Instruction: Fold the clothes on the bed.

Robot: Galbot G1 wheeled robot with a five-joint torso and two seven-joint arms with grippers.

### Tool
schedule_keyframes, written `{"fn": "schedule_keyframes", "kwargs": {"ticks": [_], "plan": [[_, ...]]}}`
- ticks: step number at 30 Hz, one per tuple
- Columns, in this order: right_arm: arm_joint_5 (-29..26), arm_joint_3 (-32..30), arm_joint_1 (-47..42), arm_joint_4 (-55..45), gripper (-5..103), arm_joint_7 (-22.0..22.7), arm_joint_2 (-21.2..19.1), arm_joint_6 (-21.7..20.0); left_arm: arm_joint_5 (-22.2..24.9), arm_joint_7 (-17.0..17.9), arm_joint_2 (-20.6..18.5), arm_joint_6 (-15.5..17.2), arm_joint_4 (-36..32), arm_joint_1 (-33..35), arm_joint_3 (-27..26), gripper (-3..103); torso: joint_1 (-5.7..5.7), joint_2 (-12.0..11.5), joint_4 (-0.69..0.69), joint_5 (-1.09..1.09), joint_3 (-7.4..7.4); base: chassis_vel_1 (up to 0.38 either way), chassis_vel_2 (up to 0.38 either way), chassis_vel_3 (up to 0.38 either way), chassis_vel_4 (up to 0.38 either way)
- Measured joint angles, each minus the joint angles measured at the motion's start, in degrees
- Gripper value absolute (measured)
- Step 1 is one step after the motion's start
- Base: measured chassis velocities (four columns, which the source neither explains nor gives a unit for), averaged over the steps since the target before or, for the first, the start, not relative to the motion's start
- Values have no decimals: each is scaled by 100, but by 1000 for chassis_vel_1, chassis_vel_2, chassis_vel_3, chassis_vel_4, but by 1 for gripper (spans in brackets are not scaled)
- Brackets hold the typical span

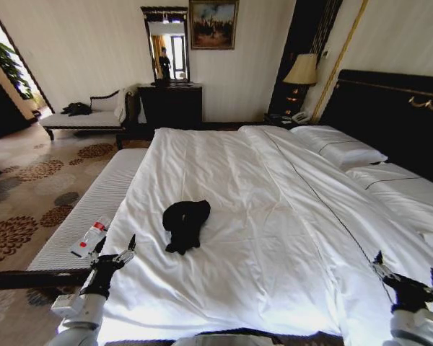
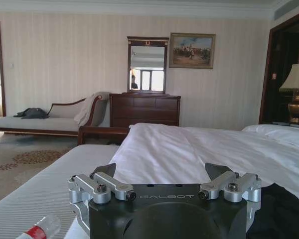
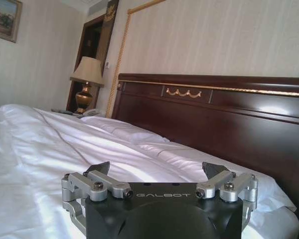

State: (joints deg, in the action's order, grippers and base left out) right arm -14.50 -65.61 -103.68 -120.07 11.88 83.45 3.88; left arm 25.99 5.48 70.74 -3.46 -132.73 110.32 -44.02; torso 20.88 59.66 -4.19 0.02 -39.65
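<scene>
crumpled black soft t-shirt (image 1: 185, 225) lies on the large white-duveted bed (image 1: 274, 216); left pincer (image 1: 114, 254) and right pincer (image 1: 408, 274) hover released

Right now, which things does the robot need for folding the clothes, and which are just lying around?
For the job:
- black T-shirt, crumpled in a heap
- bed it lies on
- left gripper, open, near the bed's edge
- right gripper, open, over the duvet

Just lying about:
- plastic bottle on the bench
- pillows
- lamp
- dark bundle on the chaise
</scene>
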Motion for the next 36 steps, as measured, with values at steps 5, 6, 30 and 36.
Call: {"fn": "schedule_keyframes", "kwargs": {"ticks": [5,6,30,36], "plan": [[20,181,83,-33,100,19,66,10,13,1,16,-15,5,48,-78,100,1,0,1,-7,1,117,146,-139,-134],[20,181,83,-33,100,19,66,10,13,1,16,-15,5,48,-78,100,1,0,1,-7,1,92,102,-101,-77],[257,655,15,-9,100,-99,175,308,52,6,-163,89,164,-164,-22,100,1,0,0,-1,0,-12,3,7,-12],[326,795,-2,-33,100,-92,196,320,80,9,-307,200,295,-324,75,100,0,0,1,-2,0,0,0,0,0]]}}
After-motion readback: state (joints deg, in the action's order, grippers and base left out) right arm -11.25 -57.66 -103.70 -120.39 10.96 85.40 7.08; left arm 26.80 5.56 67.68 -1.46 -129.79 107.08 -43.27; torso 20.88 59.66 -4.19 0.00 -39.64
